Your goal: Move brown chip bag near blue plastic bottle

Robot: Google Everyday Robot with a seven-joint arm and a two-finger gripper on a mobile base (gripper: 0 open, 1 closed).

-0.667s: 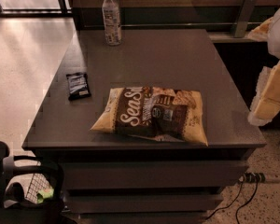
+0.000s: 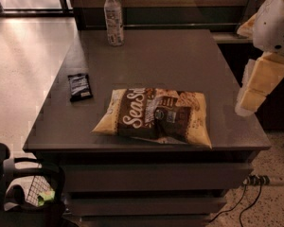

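So the brown chip bag (image 2: 154,117) is lying flat near the front edge of the tabletop (image 2: 180,56), about in the middle, with the script lettering facing up. The gripper (image 2: 250,98) hangs off to the right of it, over the tabletop's right edge. It's clear of the bag and not touching anything. Honestly can't tell whether it's open or closed from this angle. The blue plastic bottle (image 2: 114,18) stands upright at the far left, well apart from the bag. A small black packet (image 2: 79,86) lies flat on the left side, between the two.
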